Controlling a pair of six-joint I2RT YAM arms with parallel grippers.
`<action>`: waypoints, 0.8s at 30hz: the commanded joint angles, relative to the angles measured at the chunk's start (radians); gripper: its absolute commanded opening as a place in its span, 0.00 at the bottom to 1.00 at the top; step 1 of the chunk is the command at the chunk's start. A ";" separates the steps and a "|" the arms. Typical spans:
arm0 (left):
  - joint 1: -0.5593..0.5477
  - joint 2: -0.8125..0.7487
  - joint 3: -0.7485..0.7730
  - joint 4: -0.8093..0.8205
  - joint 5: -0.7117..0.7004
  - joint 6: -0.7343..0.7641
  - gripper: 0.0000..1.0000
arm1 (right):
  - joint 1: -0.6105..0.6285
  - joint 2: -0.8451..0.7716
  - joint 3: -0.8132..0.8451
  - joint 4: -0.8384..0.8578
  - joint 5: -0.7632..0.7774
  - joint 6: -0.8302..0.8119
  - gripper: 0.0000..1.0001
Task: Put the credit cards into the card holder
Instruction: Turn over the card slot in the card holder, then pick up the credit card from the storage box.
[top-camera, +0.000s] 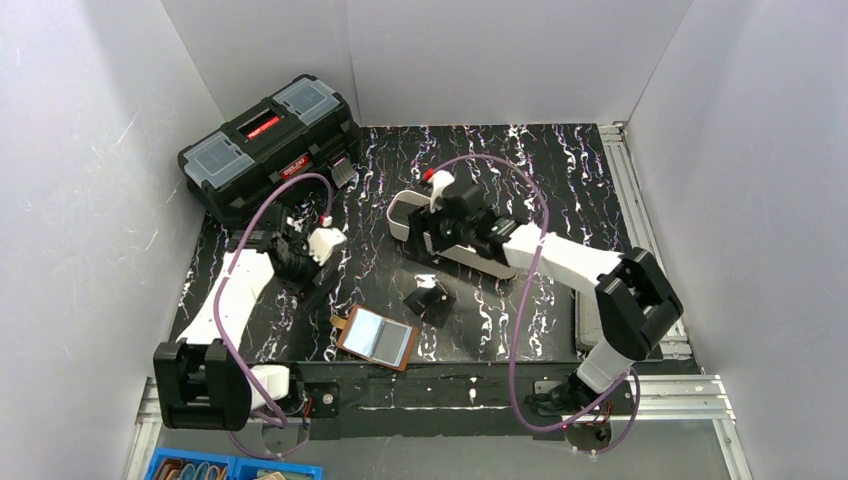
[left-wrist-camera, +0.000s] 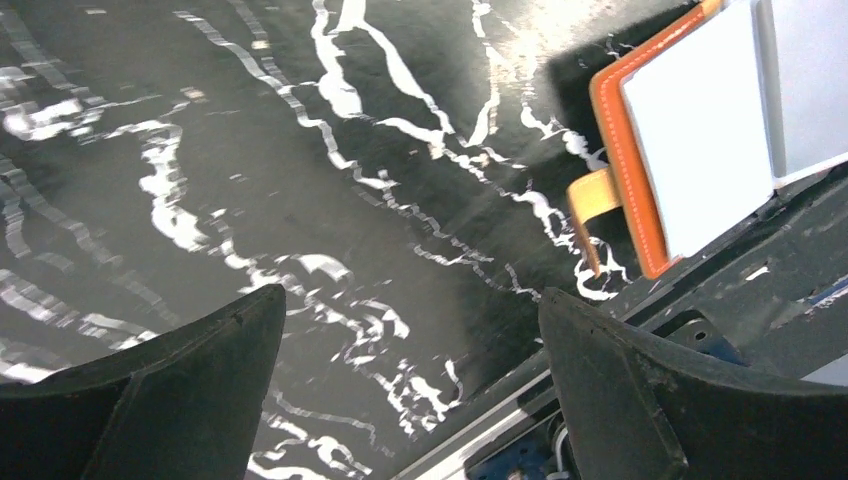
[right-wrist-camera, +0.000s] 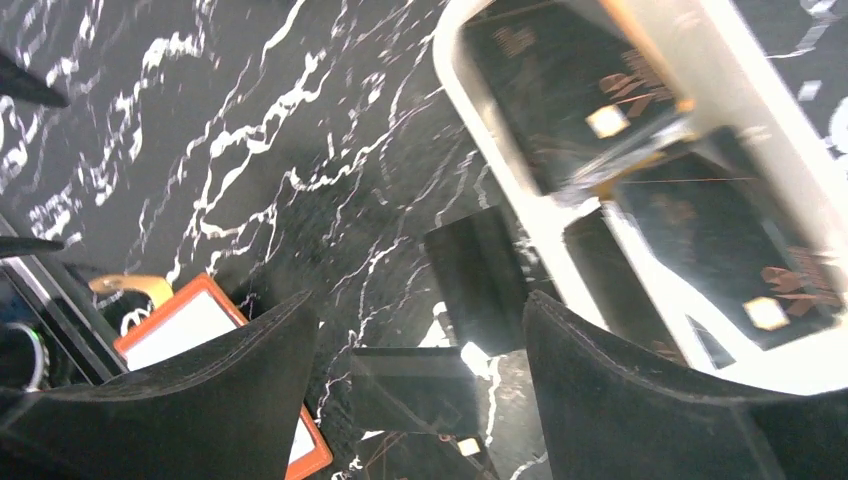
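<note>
Both released: my left end effector (left-wrist-camera: 410, 300) hangs over the bare black-marbled table (top-camera: 560, 180), fingers spread wide with nothing between them. My right end effector (right-wrist-camera: 420, 300) is also spread and empty, beside the white tray (right-wrist-camera: 560, 215).

In the overhead view my right arm covers most of that tray at centre frame, so its contents show best from the right wrist. That view shows two dark cards (right-wrist-camera: 560, 80) inside, each with a pale chip square and copper-toned print too blurred to read. The same picture cuts the tray off at its upper right.

The loose cards (top-camera: 428, 300) lie overlapping on the table just beside the tray, a little below centre in the overhead view. Glare whitens one of them, and I cannot count them for certain.

The holder (top-camera: 377, 337) lies open and flat at lower centre, near the table's front edge, between my two arms and apart from the tray. It has a brown leather border and blue-grey lining, and a strap tab (top-camera: 337, 322) sticks out at its upper-left corner. The left wrist catches only part of it, at upper right, washed to orange and white.

The toolbox (top-camera: 270, 145) at upper left carries a red label on its lid and another mark on its front, both too small to read. A blue bin (top-camera: 215, 468) is cut off at the lower left edge.
</note>
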 joint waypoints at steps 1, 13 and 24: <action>0.058 -0.062 0.158 -0.135 0.002 0.062 0.98 | -0.110 -0.080 0.108 -0.163 -0.018 0.069 0.84; -0.058 0.138 0.602 0.023 0.395 -0.072 0.98 | -0.271 -0.113 0.093 -0.313 0.028 0.263 0.98; -0.328 0.700 0.934 0.243 0.301 0.006 0.98 | -0.292 -0.103 -0.069 -0.136 0.026 0.454 0.89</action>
